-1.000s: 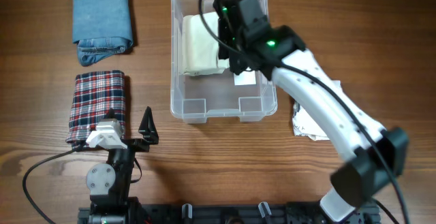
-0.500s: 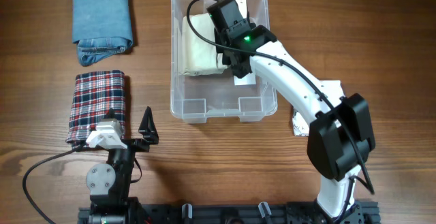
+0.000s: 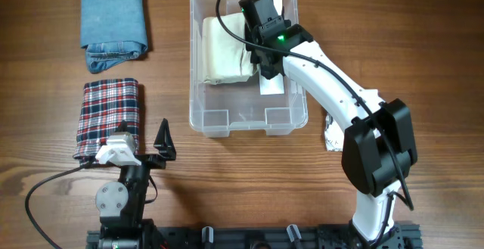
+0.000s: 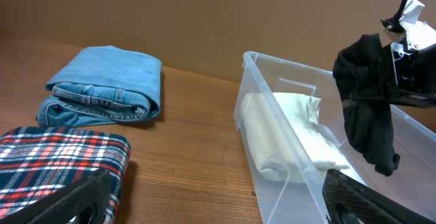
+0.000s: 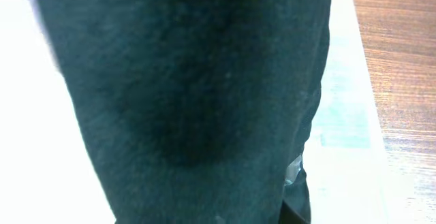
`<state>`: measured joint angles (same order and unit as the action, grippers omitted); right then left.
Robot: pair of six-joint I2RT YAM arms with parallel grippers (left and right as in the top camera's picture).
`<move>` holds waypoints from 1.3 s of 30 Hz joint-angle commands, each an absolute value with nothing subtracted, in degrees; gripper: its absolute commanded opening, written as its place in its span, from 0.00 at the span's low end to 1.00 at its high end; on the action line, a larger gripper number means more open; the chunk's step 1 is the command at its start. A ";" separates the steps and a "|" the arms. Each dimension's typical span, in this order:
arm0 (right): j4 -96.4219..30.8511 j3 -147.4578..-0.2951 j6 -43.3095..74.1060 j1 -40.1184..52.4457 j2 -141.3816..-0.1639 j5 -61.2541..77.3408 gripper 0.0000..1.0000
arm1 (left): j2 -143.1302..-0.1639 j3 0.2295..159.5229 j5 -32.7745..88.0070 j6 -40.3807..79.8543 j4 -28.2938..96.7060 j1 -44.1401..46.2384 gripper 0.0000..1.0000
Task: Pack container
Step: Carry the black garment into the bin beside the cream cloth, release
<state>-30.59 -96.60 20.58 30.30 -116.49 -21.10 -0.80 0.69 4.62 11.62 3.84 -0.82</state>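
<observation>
The clear plastic container [image 3: 198, 105] stands at the table's middle back, with a folded cream garment [image 3: 223, 48] in its left half and a white label [image 3: 271, 87] on its base. My right gripper [image 3: 261, 35] is above the bin's right half, shut on a dark garment [image 4: 368, 108] that hangs down into the bin. That garment fills the right wrist view [image 5: 184, 94] and hides the fingers. My left gripper [image 3: 144, 154] is open and empty near the front edge, beside the plaid garment; its fingers show in the left wrist view [image 4: 218, 200].
Folded blue jeans [image 3: 113, 26] lie at the back left. A folded red, white and blue plaid garment [image 3: 110, 116] lies in front of them. A crumpled white item [image 3: 336, 137] lies right of the bin, partly under the right arm.
The right arm has drawn its elbow in and turned. Its gripper stays over the bin's right half with the dark garment, a little lower. The left arm has not moved.
</observation>
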 commanded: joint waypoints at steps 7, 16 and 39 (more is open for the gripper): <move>-29.78 -98.04 21.17 30.00 -116.84 -23.75 0.40 | -0.38 0.32 5.34 10.87 3.90 -1.13 1.00; -29.61 -98.04 20.80 29.98 -116.86 -24.62 0.43 | -0.38 0.32 5.34 10.87 3.90 -1.13 1.00; -31.40 -97.76 19.75 29.98 -117.19 -15.33 0.29 | -0.38 0.32 5.34 10.87 3.90 -1.13 1.00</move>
